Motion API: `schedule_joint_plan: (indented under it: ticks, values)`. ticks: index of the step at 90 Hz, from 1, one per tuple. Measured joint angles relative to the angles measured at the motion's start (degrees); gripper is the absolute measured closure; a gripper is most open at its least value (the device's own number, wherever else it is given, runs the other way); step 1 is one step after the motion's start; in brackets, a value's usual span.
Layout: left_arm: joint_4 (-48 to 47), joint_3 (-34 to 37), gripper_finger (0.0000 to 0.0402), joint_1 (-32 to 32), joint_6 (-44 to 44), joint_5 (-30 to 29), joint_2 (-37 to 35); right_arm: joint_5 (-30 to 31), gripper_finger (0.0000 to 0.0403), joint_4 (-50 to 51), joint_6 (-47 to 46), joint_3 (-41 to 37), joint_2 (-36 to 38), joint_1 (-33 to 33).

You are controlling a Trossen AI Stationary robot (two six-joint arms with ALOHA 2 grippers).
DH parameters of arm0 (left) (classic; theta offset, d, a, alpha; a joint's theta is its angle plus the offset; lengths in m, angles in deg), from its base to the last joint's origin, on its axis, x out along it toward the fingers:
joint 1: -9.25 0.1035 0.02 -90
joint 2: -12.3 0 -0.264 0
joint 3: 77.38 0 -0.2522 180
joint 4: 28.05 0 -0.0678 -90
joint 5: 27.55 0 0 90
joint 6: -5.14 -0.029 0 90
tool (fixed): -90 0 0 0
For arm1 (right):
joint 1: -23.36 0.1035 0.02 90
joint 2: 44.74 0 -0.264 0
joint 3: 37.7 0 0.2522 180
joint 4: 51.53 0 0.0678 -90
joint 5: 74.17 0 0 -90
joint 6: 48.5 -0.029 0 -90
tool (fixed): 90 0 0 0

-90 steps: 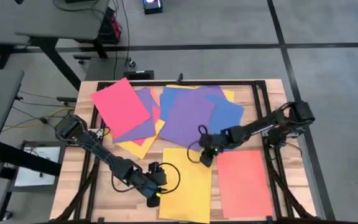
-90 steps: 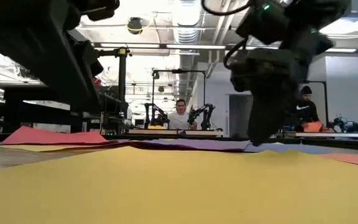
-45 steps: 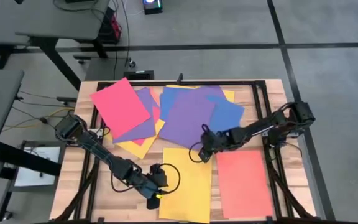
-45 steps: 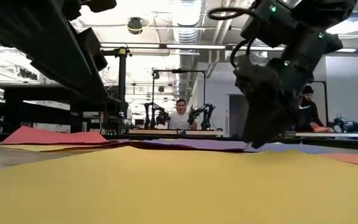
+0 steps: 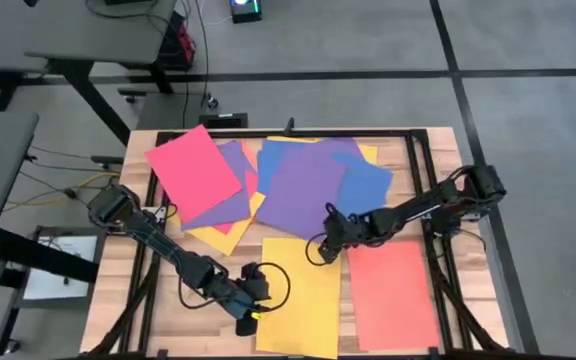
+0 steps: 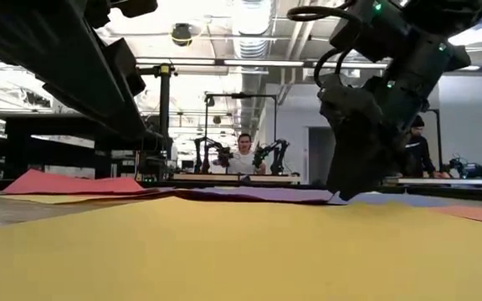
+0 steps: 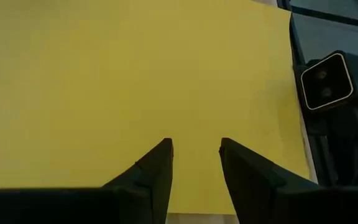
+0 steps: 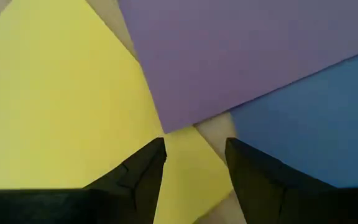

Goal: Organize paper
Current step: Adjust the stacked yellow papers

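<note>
Right end effector [image 5: 320, 250] lines up on the yellow paper sheet's [image 5: 301, 190] corner.
Fingers apart; next, I'd judge, pinch that corner near table centre.

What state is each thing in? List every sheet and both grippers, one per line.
left gripper: open, over the yellow sheet.
right gripper: open, at the yellow sheet's corner.
yellow sheet: flat, set apart at the front.
orange-red sheet: flat, beside it.
red sheet: atop the overlapping pile.
blue sheet: partly under purple.
</note>
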Motion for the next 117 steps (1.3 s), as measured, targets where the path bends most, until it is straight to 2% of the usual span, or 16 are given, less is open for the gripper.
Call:
schedule_joint_plan:
  ticks: [24,55,75,89,101,117]
  values:
    - [-1.16,-0.04,0.0283,0.00,0.43,0.39,0.00,1.25,0.0237,-2.62,-0.33,0.42,-3.81,1.45]
    - [-12.12,-0.04,0.0283,-1.52,7.04,1.31,0.00,-0.14,0.0237,-0.18,-1.32,0.44,-3.55,5.07]
    - [-13.30,-0.04,0.0283,-2.05,8.49,1.27,0.00,-5.58,0.0237,5.31,-1.95,-0.13,2.75,5.73]
    - [-13.53,-1.38,0.0283,-2.05,7.69,1.11,0.00,-3.56,0.0237,11.29,-1.98,0.10,8.94,6.17]
    - [-14.67,-2.50,0.0283,-2.05,5.95,-1.54,0.00,-3.33,0.0237,12.79,-1.74,0.06,12.64,8.12]
    - [-15.44,-0.23,0.0283,-2.19,7.61,-1.96,-0.01,-2.32,0.0237,13.67,-1.22,0.11,13.33,14.80]
